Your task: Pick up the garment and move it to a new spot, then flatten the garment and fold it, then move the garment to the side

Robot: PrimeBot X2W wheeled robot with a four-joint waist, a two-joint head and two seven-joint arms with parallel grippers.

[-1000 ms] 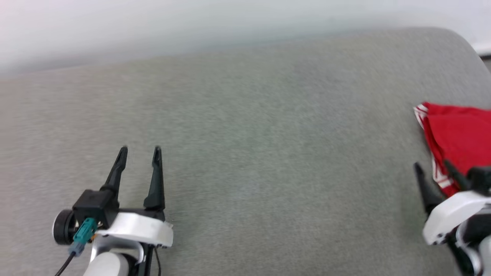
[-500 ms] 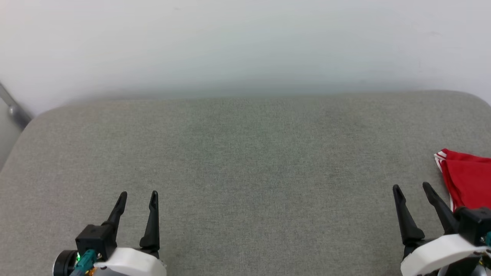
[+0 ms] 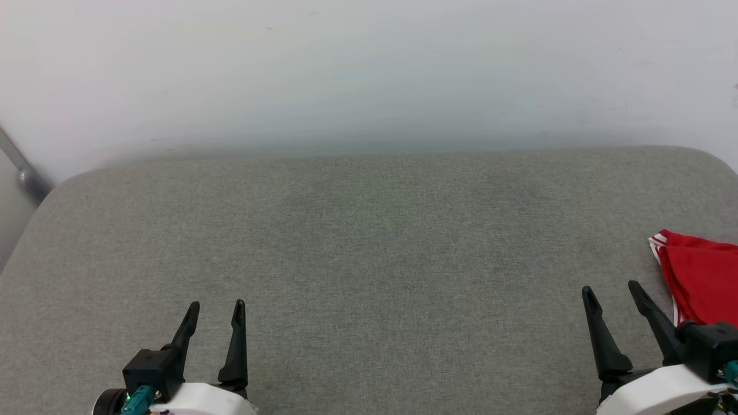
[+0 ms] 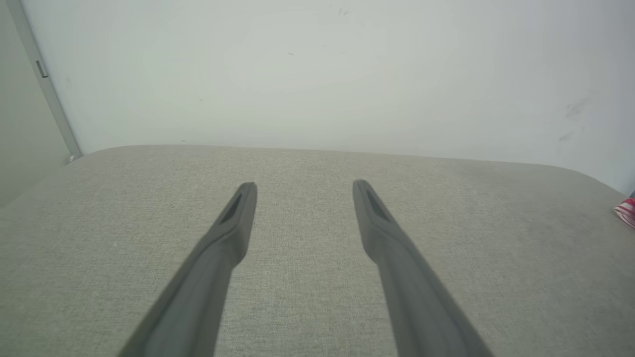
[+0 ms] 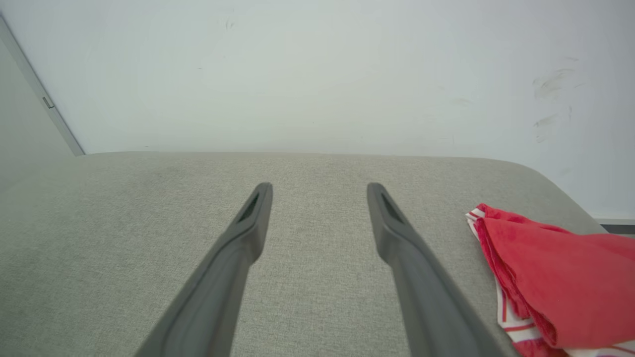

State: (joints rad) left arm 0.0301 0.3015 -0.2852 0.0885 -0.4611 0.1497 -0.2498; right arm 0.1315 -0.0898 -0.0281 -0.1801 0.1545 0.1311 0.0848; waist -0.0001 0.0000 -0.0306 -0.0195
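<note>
Head view: at lower left, left gripper [image 3: 217, 304], fingers spread with nothing between them, pointing toward the pale wall [image 3: 369, 69]. At lower right, right gripper [image 3: 610, 287], likewise spread and empty. Just beside its outer finger, at the right edge of the grey cushioned surface [image 3: 369, 242], the garment [image 3: 700, 276]: folded red cloth with red-and-white striped trim, cut off by the frame. Lies on the cushion and touches neither gripper. Right wrist view: same red cloth to the right of the fingers, striped trim along its near edge. Left wrist view: a small striped corner at far right, well apart from the left fingers. Thin metal strip [image 3: 23, 173] at far left against the wall.
</note>
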